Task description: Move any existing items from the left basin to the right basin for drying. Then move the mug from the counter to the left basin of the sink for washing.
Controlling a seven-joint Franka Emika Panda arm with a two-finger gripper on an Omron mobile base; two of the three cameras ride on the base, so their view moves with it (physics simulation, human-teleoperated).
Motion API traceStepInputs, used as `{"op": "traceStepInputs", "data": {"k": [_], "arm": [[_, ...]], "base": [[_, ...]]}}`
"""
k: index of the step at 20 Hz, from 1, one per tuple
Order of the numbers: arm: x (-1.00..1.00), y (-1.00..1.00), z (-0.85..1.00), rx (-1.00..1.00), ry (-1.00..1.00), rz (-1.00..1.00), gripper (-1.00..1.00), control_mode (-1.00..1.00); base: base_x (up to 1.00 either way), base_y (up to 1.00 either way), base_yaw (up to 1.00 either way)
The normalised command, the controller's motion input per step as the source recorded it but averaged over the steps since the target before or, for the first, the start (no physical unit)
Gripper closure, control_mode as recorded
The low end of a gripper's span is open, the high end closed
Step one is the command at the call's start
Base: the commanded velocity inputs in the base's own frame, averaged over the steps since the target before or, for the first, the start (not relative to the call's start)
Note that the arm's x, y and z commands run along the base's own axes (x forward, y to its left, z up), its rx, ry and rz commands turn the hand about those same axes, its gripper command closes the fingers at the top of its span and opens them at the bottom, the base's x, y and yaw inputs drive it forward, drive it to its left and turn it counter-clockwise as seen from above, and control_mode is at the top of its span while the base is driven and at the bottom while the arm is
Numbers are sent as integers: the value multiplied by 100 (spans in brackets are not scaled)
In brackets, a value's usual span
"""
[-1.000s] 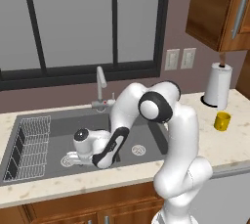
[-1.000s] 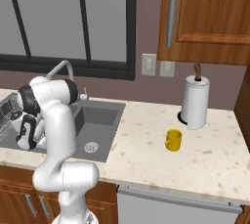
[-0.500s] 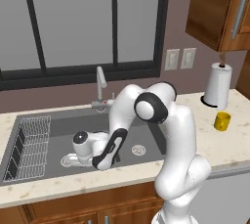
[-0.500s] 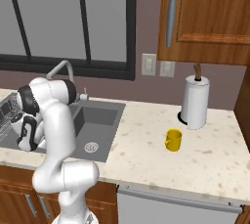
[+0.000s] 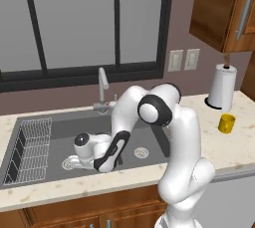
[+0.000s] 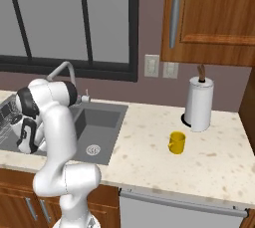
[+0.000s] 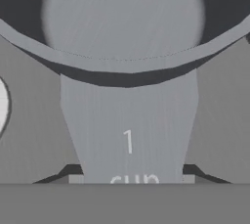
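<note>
In the hand view a dull grey cup lies right ahead, its flat handle marked "1 cup" running back toward me. My gripper has a fingertip against each side of that handle. From the left base view the hand is low in the left basin, near its drain, and it hides the cup. The yellow mug stands upright on the counter, far right of the sink. The right basin holds only its drain.
A white wire rack fills the left end of the left basin. The silver faucet rises at the sink's back edge. A paper towel roll stands behind the mug. Wooden cabinets hang above on the right.
The jaws have narrowed onto the cup's handle. The arm has stayed low in the left basin, barely moving.
</note>
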Motion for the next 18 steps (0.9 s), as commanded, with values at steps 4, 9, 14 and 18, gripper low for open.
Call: {"op": "traceStepInputs", "data": {"k": [4, 9, 14, 18], "arm": [[0, 0, 45, -6, -9, -5, 100, -100], [0, 0, 61, -4, -6, -7, 100, -100], [0, 0, 70, -1, -1, -7, 100, -100], [0, 0, 74, 0, 0, -8, 100, -100]], "base": [[0, 0, 0], [0, 0, 0], [0, 0, 0], [0, 0, 0]]}}
